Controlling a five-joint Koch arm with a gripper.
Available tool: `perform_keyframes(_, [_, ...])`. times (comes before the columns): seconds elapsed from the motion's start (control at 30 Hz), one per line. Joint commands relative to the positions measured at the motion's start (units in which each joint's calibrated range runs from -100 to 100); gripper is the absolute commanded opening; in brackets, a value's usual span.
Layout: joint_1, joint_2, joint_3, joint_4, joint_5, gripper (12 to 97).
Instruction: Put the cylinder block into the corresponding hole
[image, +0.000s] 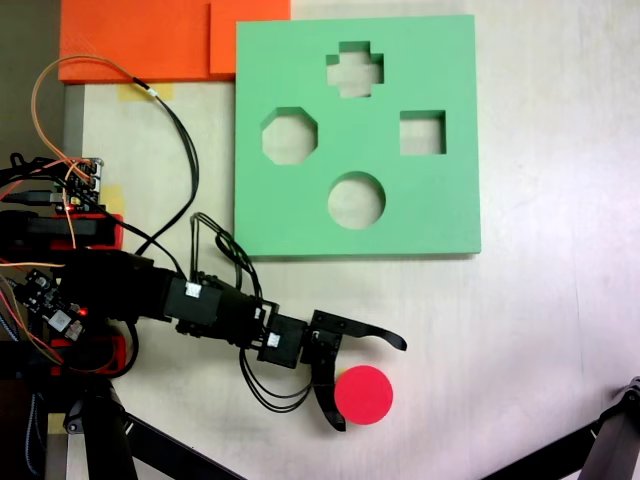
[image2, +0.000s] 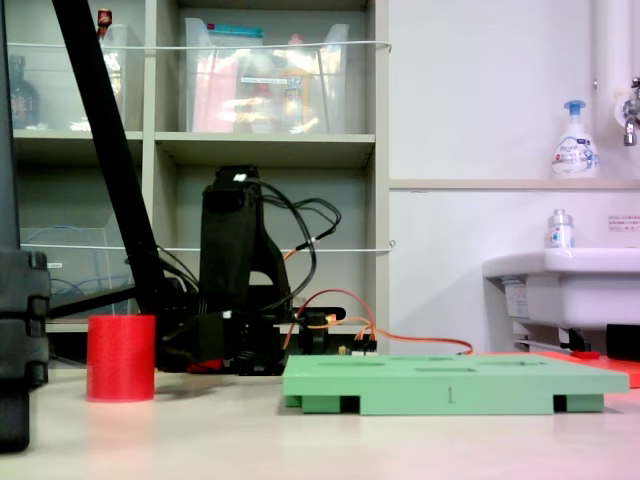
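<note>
Block (image: 363, 394) stands upright on the table (image: 560, 330), nearest me, between my gripper's (image: 372, 384) spread jaws; I can't tell if either touches it. Beyond lies the green board (image: 300, 215), its round hole (image: 356, 200) empty. From the low fixed view the arm (image2: 238, 270) shows to the right of the block (image2: 121, 357).

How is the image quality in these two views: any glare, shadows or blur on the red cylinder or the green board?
Overhead fixed view: even lighting, pale table slightly washed out, cylinder block and round hole clear, open end effector a bit soft. Low side fixed view: green board and block fairly sharp, faint shadows beneath, shelves behind softer.
</note>
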Motion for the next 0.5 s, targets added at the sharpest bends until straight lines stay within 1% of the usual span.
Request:
perform_keyframes(0.0, [0.8,0.2,2.3,1.5,0.4,84.5])
perform_keyframes(0.07, [1.2,0.3,2.9,1.0,0.4,83.8])
perform_keyframes(0.1, [1.4,0.3,2.8,0.8,0.4,81.2])
perform_keyframes(0.23, [1.9,0.3,0.9,1.2,0.4,59.9])
perform_keyframes(0.3, [1.9,0.2,-0.4,1.8,0.4,51.4])
perform_keyframes(0.33, [1.8,0.2,-0.6,1.9,0.4,50.2])
perform_keyframes(0.4, [1.8,0.2,-1.0,2.1,0.4,51.8])
perform_keyframes(0.47, [1.8,0.2,-0.8,2.1,0.4,62.9])
